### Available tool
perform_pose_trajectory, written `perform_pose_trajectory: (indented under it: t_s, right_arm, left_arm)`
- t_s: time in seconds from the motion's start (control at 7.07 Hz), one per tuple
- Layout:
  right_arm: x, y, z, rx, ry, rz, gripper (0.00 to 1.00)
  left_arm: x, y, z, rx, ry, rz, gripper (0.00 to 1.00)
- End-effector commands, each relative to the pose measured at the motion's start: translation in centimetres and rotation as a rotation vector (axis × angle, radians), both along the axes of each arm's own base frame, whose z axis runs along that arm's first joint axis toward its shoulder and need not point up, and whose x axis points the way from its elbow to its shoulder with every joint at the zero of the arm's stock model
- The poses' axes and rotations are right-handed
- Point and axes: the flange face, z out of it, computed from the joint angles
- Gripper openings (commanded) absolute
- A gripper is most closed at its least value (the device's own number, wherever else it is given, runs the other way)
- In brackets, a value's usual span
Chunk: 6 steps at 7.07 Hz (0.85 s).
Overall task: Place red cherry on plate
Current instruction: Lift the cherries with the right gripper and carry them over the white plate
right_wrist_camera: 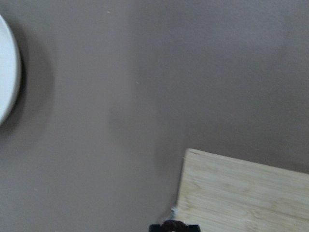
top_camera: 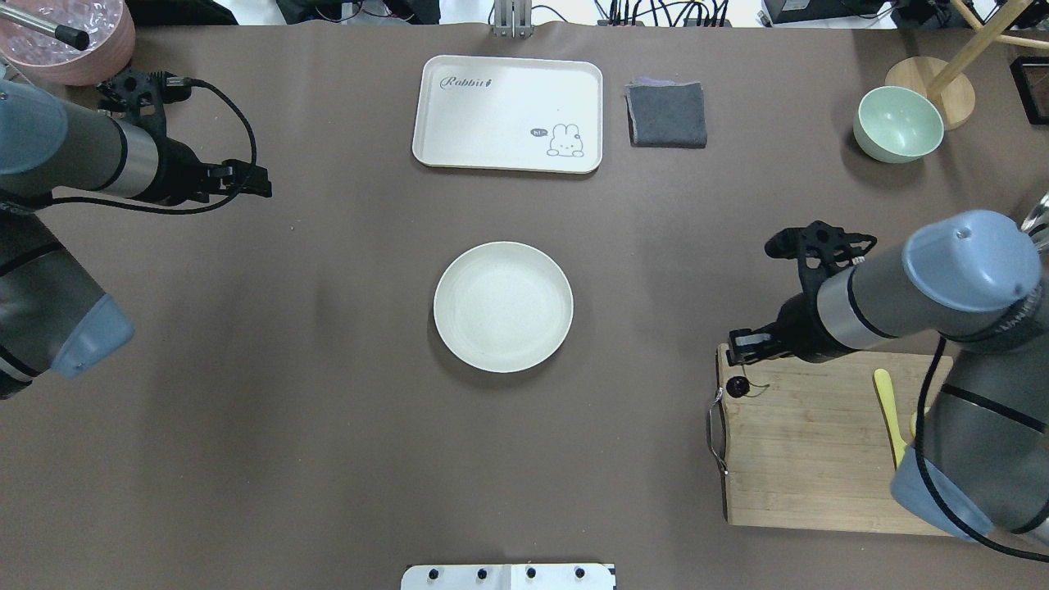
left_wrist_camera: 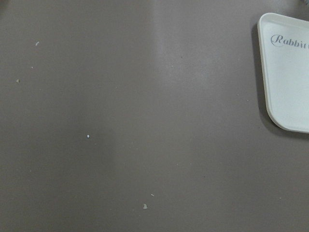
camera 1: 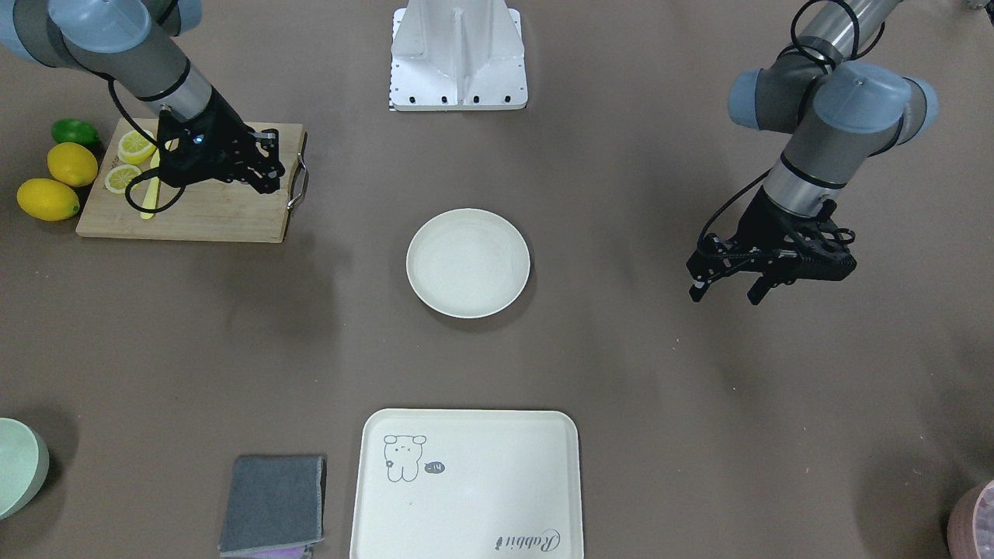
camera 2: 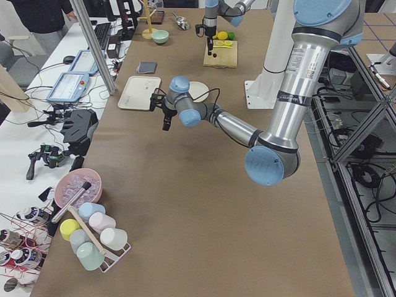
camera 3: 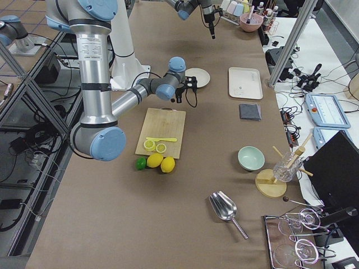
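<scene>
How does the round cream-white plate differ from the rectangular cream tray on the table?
The round cream-white plate is circular; the rectangular cream tray is oblong with rounded corners. The plate is plain; the tray bears a rabbit drawing and printed lettering. The plate looks smaller than the tray. Both are pale, raised-rimmed and hold nothing.

The word "Rabbit" (top_camera: pixel 467 82) is printed in grey cursive script on the cream tray (top_camera: pixel 508 106), close to one of its corners. In the left wrist view the same word is seen on the tray, cut off by the picture's edge. In the diagonally opposite corner of the tray, beside a drawn rabbit (top_camera: pixel 564 141), a small dark speech bubble (top_camera: pixel 538 132) is printed. Its tiny light letters appear to read "hi", though they are too small to be read with certainty.
</scene>
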Motion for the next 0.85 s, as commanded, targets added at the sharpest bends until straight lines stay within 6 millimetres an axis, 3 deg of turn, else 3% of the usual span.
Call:
perform_pose_trajectory:
  t_s: [0.0,0.28,0.42,0.71]
  right_arm:
    - [-8.5,-4.1,-11.5,0.01,0.028,0.001,0.0]
    - [-15.5,-6.2,-14.1,0.045,0.057,0.009,0.0]
    - [-18.3,-6.2,-13.3,0.073,0.053,0.013,0.0]
    - [-21.9,-5.2,-11.2,0.104,0.035,-0.005,0.0]
  left_arm:
    - [-6.1,-1.9,5.2,-0.003,-0.064,0.023,0.98]
    - [-11.5,-4.1,9.6,0.007,-0.11,0.055,0.98]
    - [-13.1,-4.5,10.9,0.008,-0.127,0.054,0.98]
    - [-13.8,-4.8,11.8,-0.004,-0.137,0.047,0.98]
